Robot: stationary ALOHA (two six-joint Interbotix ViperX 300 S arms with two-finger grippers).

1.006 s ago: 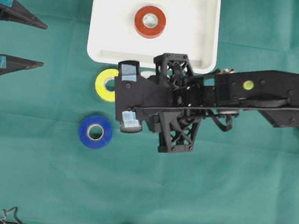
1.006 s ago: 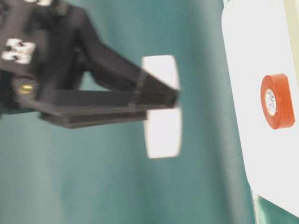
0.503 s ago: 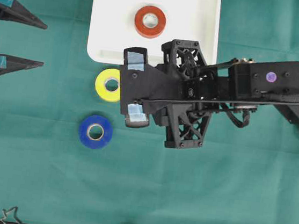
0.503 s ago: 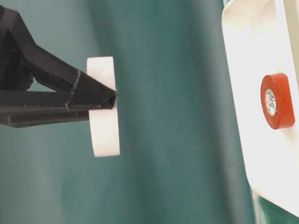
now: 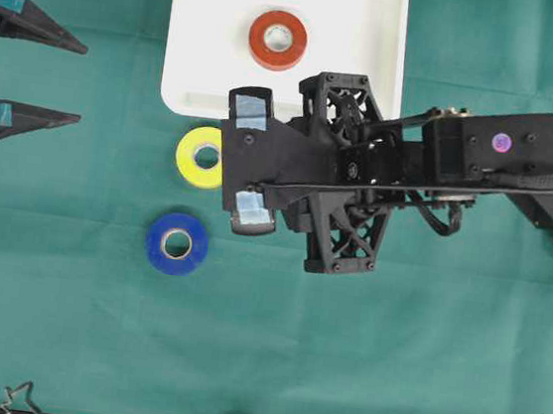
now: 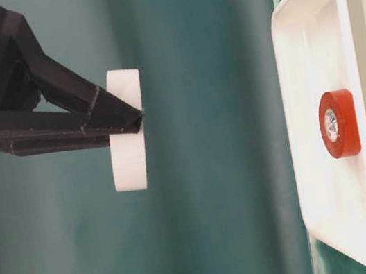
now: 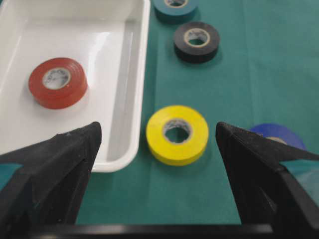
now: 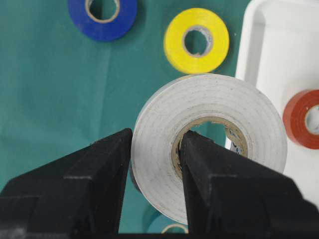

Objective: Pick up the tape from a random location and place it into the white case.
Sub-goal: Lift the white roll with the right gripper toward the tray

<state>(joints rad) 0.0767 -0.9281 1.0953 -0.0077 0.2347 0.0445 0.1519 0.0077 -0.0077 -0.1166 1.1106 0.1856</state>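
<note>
Starting at the far left of the overhead view, my left tool (image 5: 32,74) sits parked at about 9 o'clock with its jaws spread wide and nothing between them; it looks out over the white case (image 7: 137,99) and the yellow roll (image 7: 177,134) just beside that case's rim.

Further right on the green tabletop (image 5: 63,323) lies the blue roll (image 5: 176,244) at about 7 o'clock from the yellow one, the two near each other but apart. A black roll (image 7: 197,41) and part of a teal one lie beyond, seen only from the wrists.

Next comes my right tool (image 8: 154,164), clamped on the white tape roll (image 8: 209,144): one finger (image 8: 209,189) runs through the cardboard core and the other presses the outer face, so I am pinching one wall of the ring. In the table-level view the roll (image 6: 127,139) hangs well above the tabletop, short of the case.

I judge this roll light and stiff, since the wound layers hold their ring shape under the pinch. The outer wrap looks smooth, so it may pivot about the fingers if swung fast. A wall pinch near the tips seems the right hold; it lets the roll drop flat on release.

Inside the case a red roll (image 5: 278,39) already lies at roughly 12 o'clock, with bare floor around it.
</note>
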